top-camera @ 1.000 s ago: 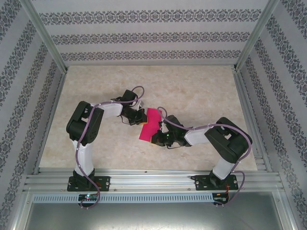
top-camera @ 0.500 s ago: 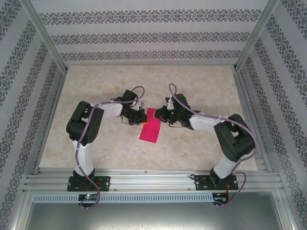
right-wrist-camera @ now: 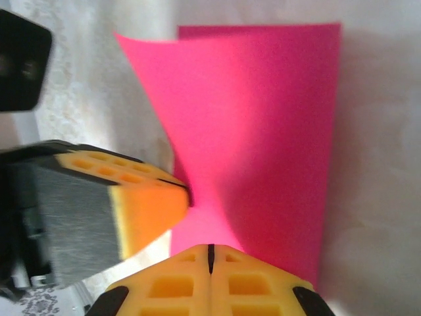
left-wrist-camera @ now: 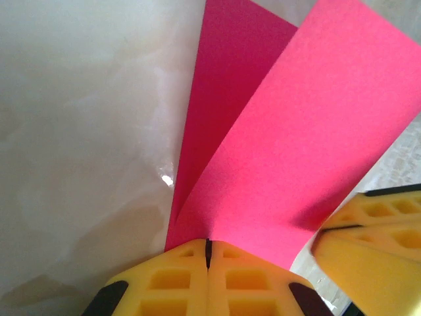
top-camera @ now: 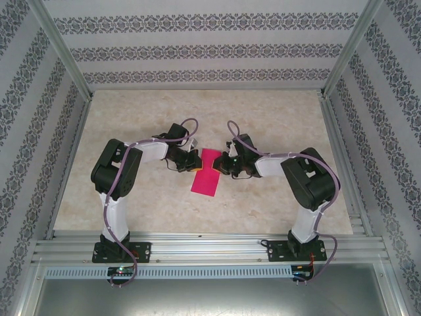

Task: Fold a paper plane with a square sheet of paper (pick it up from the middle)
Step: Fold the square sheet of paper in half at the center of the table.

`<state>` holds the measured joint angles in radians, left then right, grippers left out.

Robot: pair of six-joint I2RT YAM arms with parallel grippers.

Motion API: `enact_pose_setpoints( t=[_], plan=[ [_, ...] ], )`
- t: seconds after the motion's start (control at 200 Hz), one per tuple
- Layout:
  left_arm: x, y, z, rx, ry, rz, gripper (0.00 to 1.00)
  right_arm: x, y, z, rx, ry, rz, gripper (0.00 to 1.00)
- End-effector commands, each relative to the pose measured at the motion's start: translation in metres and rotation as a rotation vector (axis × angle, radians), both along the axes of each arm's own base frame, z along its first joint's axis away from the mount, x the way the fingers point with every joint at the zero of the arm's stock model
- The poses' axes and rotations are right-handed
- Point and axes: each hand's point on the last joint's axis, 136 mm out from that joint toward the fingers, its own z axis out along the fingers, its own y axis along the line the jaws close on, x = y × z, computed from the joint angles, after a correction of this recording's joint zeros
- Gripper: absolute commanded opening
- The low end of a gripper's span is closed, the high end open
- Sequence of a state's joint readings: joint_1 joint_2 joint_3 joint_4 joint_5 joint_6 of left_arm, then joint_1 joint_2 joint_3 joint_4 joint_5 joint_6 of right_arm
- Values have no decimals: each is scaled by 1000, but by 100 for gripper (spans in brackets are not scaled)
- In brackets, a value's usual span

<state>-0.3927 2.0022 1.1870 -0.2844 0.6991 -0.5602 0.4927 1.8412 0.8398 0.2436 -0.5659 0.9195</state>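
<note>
The square sheet of paper (top-camera: 206, 178) is magenta-pink and lies folded over on the table between my two grippers. In the left wrist view its upper flap (left-wrist-camera: 296, 131) lifts off the lower layer and runs into the tips of my left gripper (left-wrist-camera: 208, 245), which is shut on its edge. My left gripper (top-camera: 196, 166) sits at the sheet's left side. My right gripper (top-camera: 222, 166) sits at the right side, shut, with its tips (right-wrist-camera: 210, 250) against the paper (right-wrist-camera: 263, 131). Whether it pinches the paper is hidden. The left fingers (right-wrist-camera: 141, 197) pinch the sheet close beside it.
The beige marbled table (top-camera: 276, 125) is walled by patterned panels and metal posts. An aluminium rail (top-camera: 210, 250) runs along the near edge, where the arm bases stand. The two grippers are nearly touching across the sheet.
My right gripper has swung from the sheet's near end up to its far right side, beside the left gripper. The left gripper and the paper have stayed in place.
</note>
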Motion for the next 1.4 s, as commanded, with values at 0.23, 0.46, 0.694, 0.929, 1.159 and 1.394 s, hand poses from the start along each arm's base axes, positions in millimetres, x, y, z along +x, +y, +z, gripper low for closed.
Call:
enact_pose_setpoints(
  t=[0.23,0.46,0.694,0.929,1.159,1.394],
  plan=[
    [-40,19,-34,139,138,-26,0,-9,-2,-2,24,1,13,8],
    [-40,19,-34,137,138,-25,0,16,-2,39,10,-89,36,8],
    [-40,19,-34,136,138,-28,0,24,-11,7,-8,-35,8,7],
    [-41,20,-35,144,140,-31,0,14,-17,-24,-18,42,-4,8],
    [-42,21,-35,149,141,-35,0,31,-15,31,19,-44,-17,9],
    [-42,21,-33,145,139,-35,0,49,-16,31,30,-37,-17,9]
  ],
)
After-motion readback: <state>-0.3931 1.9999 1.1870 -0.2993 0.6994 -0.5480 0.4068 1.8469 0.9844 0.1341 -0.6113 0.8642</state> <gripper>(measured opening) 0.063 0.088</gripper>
